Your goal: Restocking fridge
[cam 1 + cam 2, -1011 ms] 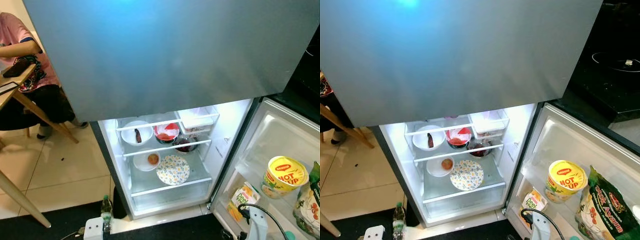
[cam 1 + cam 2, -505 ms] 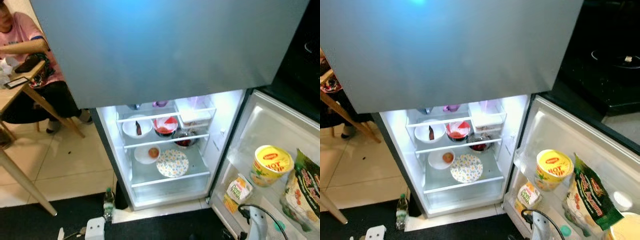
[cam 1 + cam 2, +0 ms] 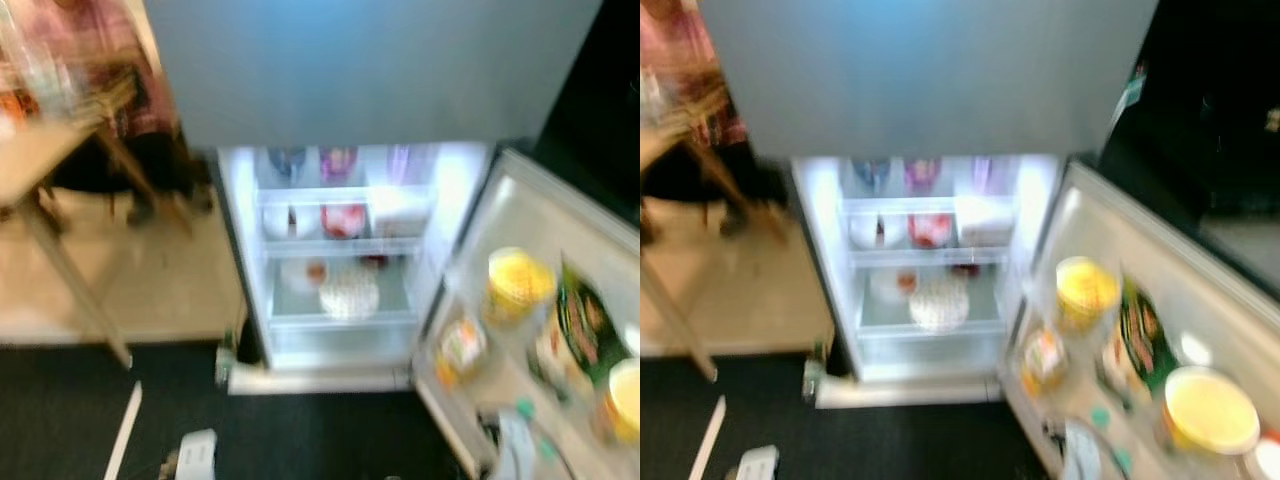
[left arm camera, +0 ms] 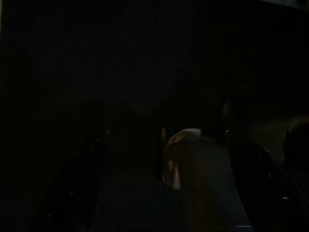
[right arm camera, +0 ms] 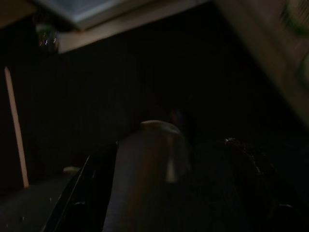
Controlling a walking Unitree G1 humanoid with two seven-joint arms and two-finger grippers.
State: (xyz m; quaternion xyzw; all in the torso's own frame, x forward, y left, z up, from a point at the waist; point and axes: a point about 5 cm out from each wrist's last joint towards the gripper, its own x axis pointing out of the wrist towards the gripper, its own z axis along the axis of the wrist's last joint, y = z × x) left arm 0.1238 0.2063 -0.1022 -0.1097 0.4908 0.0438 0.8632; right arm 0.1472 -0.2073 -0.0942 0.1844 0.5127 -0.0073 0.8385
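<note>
1. Starting at our left: a person [image 3: 110, 90] sits at a wooden table [image 3: 45, 170], all smeared by blur. A small bottle [image 3: 224, 362] stands on the floor by the fridge corner.
2. In the middle, the fridge [image 3: 340, 250] stands open and lit. Bowls and a patterned plate [image 3: 349, 296] already sit on its shelves, so we'd guess the restock is partway done.
3. To the right, the door shelf [image 3: 1110, 400] holds a yellow cup [image 3: 518, 282], a green bag [image 3: 585, 325] and a carton [image 3: 460, 345].
4. Left gripper [image 4: 169, 169] and right gripper [image 5: 164, 169] hang low in the dark. Each has something pale and rounded between its fingers, but we can't tell what, nor whether the jaws are clamped.
</note>
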